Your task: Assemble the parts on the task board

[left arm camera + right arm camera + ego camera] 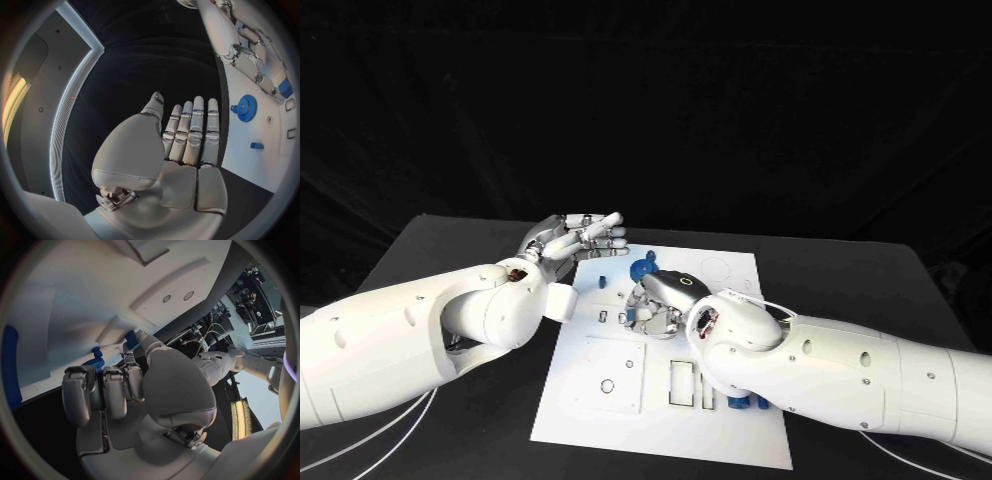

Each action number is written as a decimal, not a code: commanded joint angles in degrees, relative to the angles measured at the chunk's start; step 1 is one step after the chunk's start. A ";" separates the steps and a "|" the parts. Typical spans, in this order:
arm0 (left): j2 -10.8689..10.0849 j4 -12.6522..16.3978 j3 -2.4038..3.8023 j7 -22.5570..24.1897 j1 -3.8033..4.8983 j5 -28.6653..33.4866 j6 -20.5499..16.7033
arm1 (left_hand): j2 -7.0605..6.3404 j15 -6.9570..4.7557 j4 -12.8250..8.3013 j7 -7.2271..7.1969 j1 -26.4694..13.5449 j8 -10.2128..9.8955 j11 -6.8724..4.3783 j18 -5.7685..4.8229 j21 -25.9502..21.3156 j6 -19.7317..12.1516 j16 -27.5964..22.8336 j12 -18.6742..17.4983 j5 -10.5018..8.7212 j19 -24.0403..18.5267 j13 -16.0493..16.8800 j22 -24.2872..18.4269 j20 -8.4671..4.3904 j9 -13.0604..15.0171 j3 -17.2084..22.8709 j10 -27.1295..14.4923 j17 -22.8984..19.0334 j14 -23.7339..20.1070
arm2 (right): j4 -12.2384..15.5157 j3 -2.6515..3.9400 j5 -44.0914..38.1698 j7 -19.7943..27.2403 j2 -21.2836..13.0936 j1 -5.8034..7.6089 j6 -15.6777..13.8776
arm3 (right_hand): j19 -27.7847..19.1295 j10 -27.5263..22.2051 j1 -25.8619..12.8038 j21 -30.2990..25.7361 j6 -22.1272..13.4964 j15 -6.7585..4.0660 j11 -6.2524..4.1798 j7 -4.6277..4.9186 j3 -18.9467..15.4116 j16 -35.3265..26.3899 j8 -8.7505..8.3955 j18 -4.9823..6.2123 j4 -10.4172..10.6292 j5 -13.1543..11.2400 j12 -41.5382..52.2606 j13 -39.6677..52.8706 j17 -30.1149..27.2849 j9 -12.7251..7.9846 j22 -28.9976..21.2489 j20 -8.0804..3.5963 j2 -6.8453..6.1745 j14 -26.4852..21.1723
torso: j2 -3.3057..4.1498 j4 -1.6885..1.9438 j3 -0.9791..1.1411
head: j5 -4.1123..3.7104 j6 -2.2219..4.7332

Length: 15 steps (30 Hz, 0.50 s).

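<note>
The white task board (646,420) lies in the middle of the black table. A blue gear (643,268) stands on its far part, also seen as the gear (247,107) and the gear (94,362). My right hand (661,295) is over the board just in front of the gear, fingers curled down. A small blue part (131,338) sits pinched at the tips of its thumb and a finger; it shows as the part (284,87). My left hand (574,238) hovers at the board's far left corner, fingers straight and together, holding nothing; the left hand (187,135) shows a bare palm.
Another small blue piece (257,145) lies on the board near the gear. More blue parts (740,400) lie at the board's near right, partly under my right arm. The board has several cut-outs and holes (679,383). Black table surrounds the board.
</note>
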 commanded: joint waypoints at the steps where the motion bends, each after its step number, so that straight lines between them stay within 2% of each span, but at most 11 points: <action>1: 0.04 0.09 0.04 0.25 0.06 0.13 0.90 | 0.24 0.49 -0.39 0.34 0.23 -0.25 0.43 0.29 -0.34 0.04 -0.22 -0.28 0.18 -0.11 0.02 -0.05 0.40 -0.04 -0.10 0.08 0.08 0.00 | -0.14 -0.34 -1.21 -2.71 -0.27 -0.41 2.15 | 3.00 0.15 -0.62 -0.16 0.34 -0.32 0.04 -0.05 -0.05 0.13 0.21 -0.10 0.20 0.00 -0.17 5.23 14.28 0.10 11.54 -0.45 0.11 5.79 | -0.01 -0.03 0.00 | 0.08 -0.02; 15: -0.01 0.10 0.04 0.22 0.06 0.13 0.90 | 0.24 0.49 -0.39 0.34 0.23 -0.25 0.43 0.29 -0.34 0.04 -0.22 -0.28 0.18 -0.11 0.02 -0.05 0.40 -0.04 -0.10 0.08 0.08 0.00 | -0.05 -0.34 -1.20 -2.78 -0.34 -0.44 2.26 | 2.87 -0.13 -1.55 -0.37 -0.12 -0.26 0.15 0.13 -0.49 0.10 -0.06 -0.04 0.49 -0.09 -0.53 4.92 14.23 -0.03 11.38 -0.42 -0.90 5.77 | -0.01 -0.03 -0.02 | 0.06 0.05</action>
